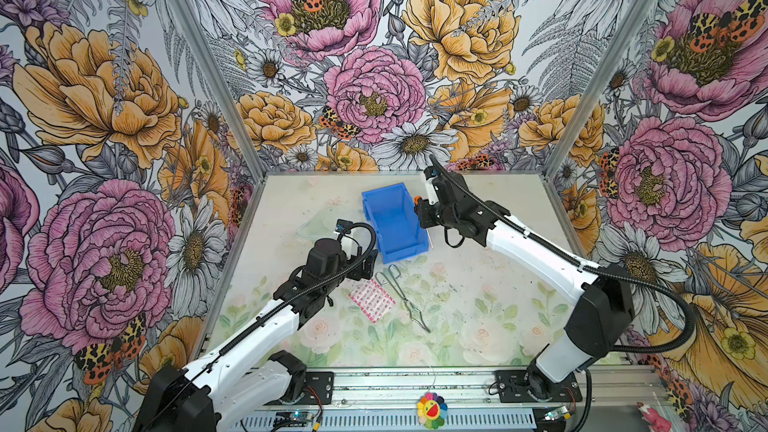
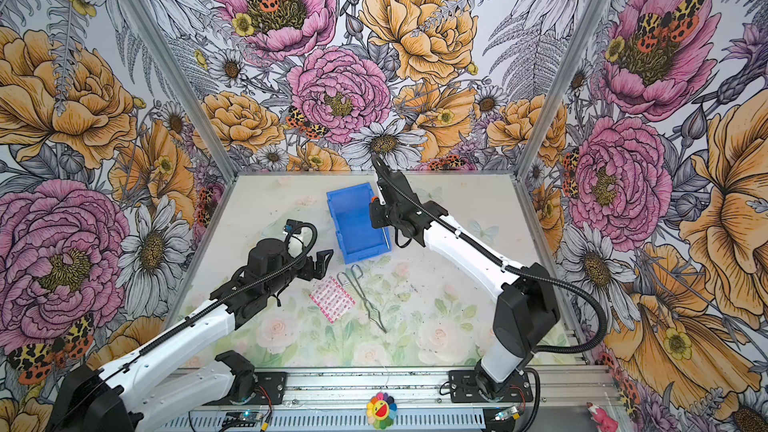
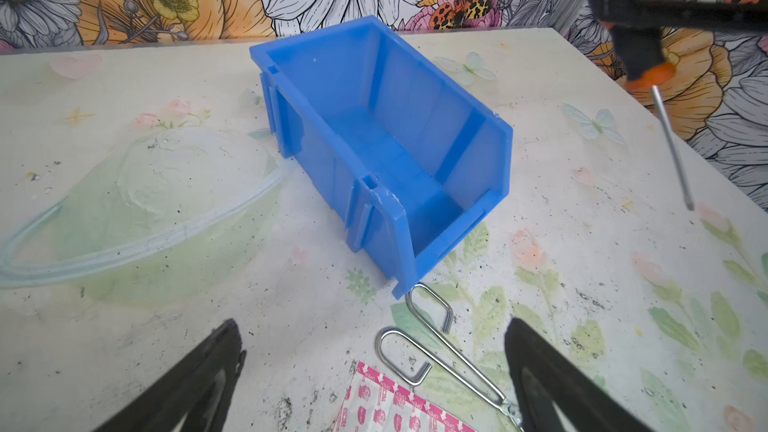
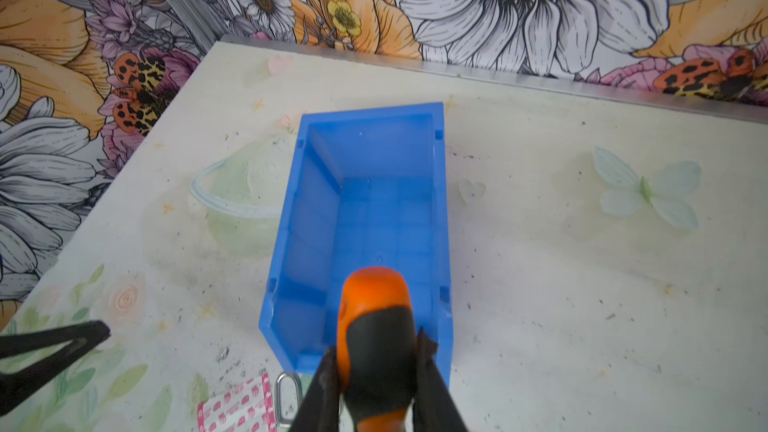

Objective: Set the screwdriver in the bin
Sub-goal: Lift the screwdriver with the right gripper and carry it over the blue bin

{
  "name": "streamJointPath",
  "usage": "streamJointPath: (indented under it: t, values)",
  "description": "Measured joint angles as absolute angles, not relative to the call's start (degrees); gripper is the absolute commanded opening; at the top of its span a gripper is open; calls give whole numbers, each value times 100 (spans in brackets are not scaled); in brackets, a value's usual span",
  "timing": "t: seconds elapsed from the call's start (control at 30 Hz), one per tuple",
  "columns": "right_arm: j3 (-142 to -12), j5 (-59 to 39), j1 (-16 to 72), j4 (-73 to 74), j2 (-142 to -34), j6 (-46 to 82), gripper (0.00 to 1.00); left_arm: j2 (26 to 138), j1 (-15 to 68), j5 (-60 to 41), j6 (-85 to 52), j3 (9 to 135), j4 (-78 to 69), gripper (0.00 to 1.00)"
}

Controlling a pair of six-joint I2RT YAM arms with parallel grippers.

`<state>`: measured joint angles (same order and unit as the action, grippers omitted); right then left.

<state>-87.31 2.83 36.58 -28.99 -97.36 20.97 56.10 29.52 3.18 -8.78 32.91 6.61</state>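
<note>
Orange-black screwdriver (image 4: 374, 297) hangs shaft-down, aloft near the upright blue bin (image 4: 309, 222).

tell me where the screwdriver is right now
The screwdriver is off the table, clamped in the right gripper by the bin's right wall, just right of centre in both top views, shaft pointing down.

Left arm (image 1: 257, 328) at 7 o'clock and right arm (image 1: 528, 245) at 4 o'clock: white shells, black joints, ribbed black cables (image 1: 644, 349), black-fingered left pincer (image 3: 374, 326) and right pincer (image 4: 378, 347); base plates (image 1: 318, 384) seemingly screw-fastened.
</note>
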Motion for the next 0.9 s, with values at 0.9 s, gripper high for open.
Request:
streamJointPath:
  t: [0.9]
  values:
    - [-10978,429,3787,-2982,-12811,2051,4,6287,2473,-731,-578,3719,311,99]
